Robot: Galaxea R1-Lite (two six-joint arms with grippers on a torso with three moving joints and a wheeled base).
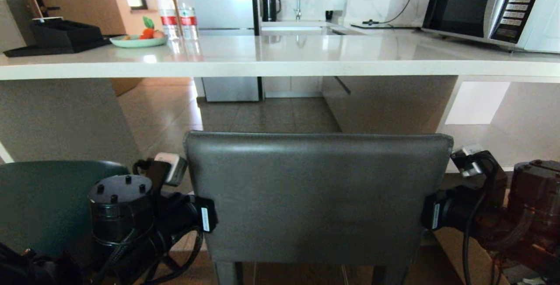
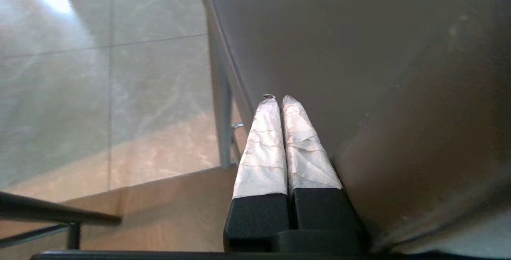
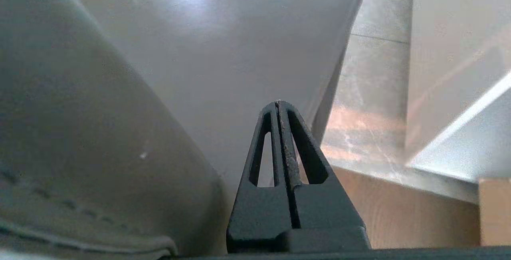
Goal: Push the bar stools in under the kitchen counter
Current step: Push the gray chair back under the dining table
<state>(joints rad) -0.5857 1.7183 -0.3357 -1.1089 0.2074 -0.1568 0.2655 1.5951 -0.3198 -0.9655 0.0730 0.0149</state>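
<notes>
The dark-grey bar stool (image 1: 315, 193) stands right in front of me, its boxy back just short of the kitchen counter (image 1: 280, 64). The teal bar stool (image 1: 43, 202) is at the lower left. My left arm (image 1: 192, 215) reaches past the grey back's left edge and my right arm (image 1: 450, 208) past its right edge; the back hides both sets of fingers in the head view. In the left wrist view my left gripper (image 2: 278, 99) is shut and empty, lying along the stool's side (image 2: 359, 72). My right gripper (image 3: 278, 102) is shut and empty beside the opposite side (image 3: 191, 64).
On the counter stand a microwave (image 1: 490, 5), two water bottles (image 1: 177, 11), a fruit plate (image 1: 138, 40) and a black tray (image 1: 61, 35). Grey panels (image 1: 389, 101) flank an open gap under the slab. A grey stool leg (image 2: 223, 104) and thin black rails (image 2: 52, 212) are near the left gripper.
</notes>
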